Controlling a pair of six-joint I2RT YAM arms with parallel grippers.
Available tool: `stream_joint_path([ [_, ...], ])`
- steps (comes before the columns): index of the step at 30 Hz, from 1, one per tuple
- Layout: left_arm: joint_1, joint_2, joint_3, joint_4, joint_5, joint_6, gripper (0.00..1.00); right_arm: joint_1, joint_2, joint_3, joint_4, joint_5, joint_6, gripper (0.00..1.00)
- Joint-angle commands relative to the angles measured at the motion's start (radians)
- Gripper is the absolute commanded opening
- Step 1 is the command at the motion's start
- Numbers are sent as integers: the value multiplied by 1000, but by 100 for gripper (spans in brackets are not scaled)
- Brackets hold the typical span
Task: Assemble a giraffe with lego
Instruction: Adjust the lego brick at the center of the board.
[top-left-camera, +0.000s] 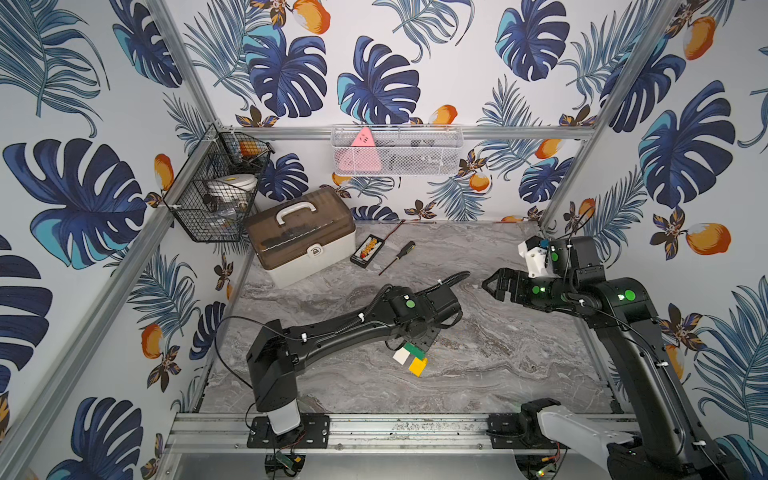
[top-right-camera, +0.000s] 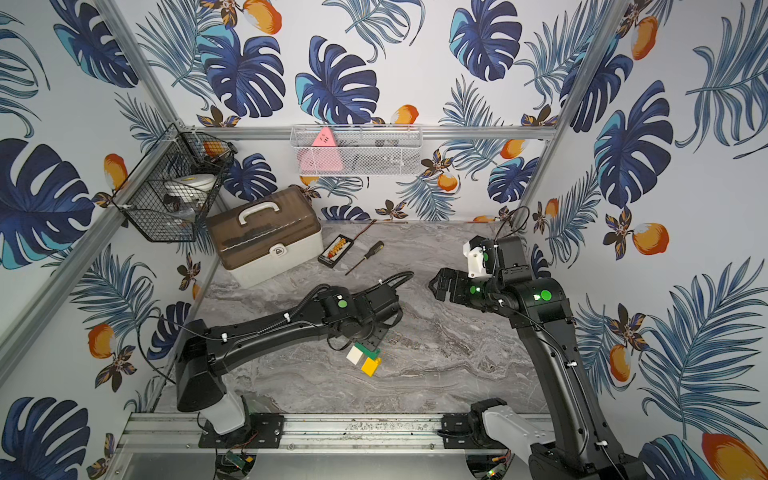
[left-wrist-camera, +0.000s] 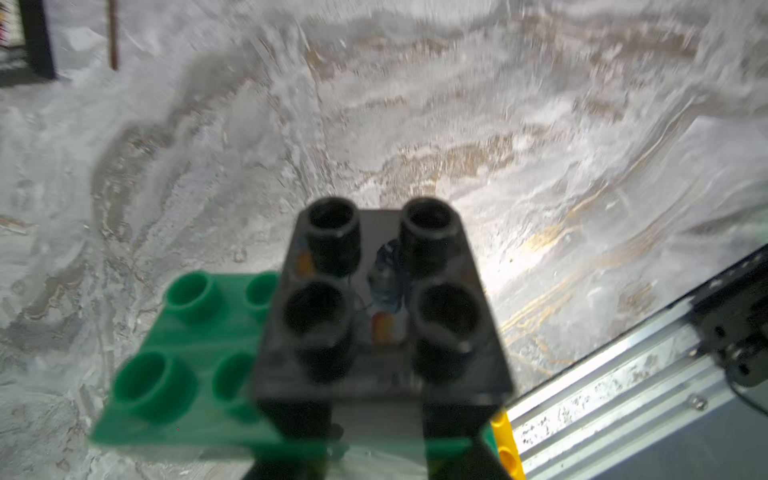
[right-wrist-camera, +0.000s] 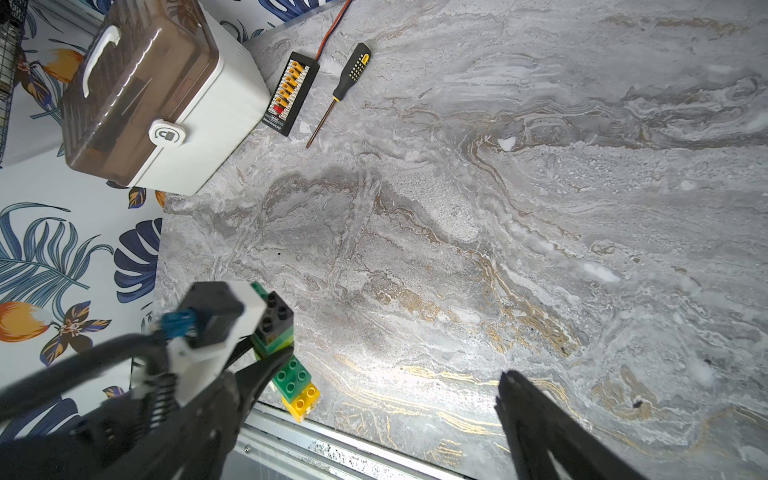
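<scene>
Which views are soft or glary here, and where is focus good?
Left wrist view: black brick and green brick by the lens are out of focus, table smeared; right wrist view: screwdriver crisp, glare patch on the table beside the giraffe; both top views: evenly lit, sharp.

Stepped figure of joined studded plastic bricks (top-left-camera: 411, 357), near the table's front edge and about midway along it, visible in both top views (top-right-camera: 365, 359). White square brick (top-left-camera: 401, 356) and yellow square brick (top-left-camera: 417, 365) side by side at the end nearer that edge, joined to a long dark-green brick (right-wrist-camera: 293, 374). Lime brick (right-wrist-camera: 276, 343) next, black four-stud brick (left-wrist-camera: 382, 311) at the far end. Tilted, studs turned toward the table's back. Lime part pinched between the fingers (right-wrist-camera: 266, 366) of the left gripper (right-wrist-camera: 272, 351). Contact with the table unclear.
</scene>
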Motion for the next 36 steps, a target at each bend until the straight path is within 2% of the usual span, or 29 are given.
stream_joint_path([
  [1, 11, 51, -4, -81, 111, 70, 0, 0, -18, -9, -12, 8, 12, 100],
  [6, 20, 158, -13, -102, 194, 137, 0, 0, -48, -2, -39, 23, 4, 100],
  [15, 74, 282, -25, -51, 245, 186, 0, -2, -75, 41, -84, 51, -16, 100],
  [19, 96, 322, -36, -27, 287, 204, 6, -2, -70, 63, -96, 76, -38, 100],
  [21, 103, 335, -40, -25, 288, 203, 13, -2, -69, 67, -94, 81, -42, 100],
  [23, 106, 339, -43, -25, 288, 200, 32, -2, -70, 66, -91, 84, -44, 100],
  [31, 115, 275, -63, -28, 292, 168, 78, -2, -49, 75, -72, 95, -59, 100],
  [33, 115, 249, -66, -38, 288, 156, 85, -2, -39, 88, -72, 101, -66, 100],
  [36, 115, 188, -71, -70, 265, 135, 86, -2, -35, 95, -71, 108, -76, 100],
])
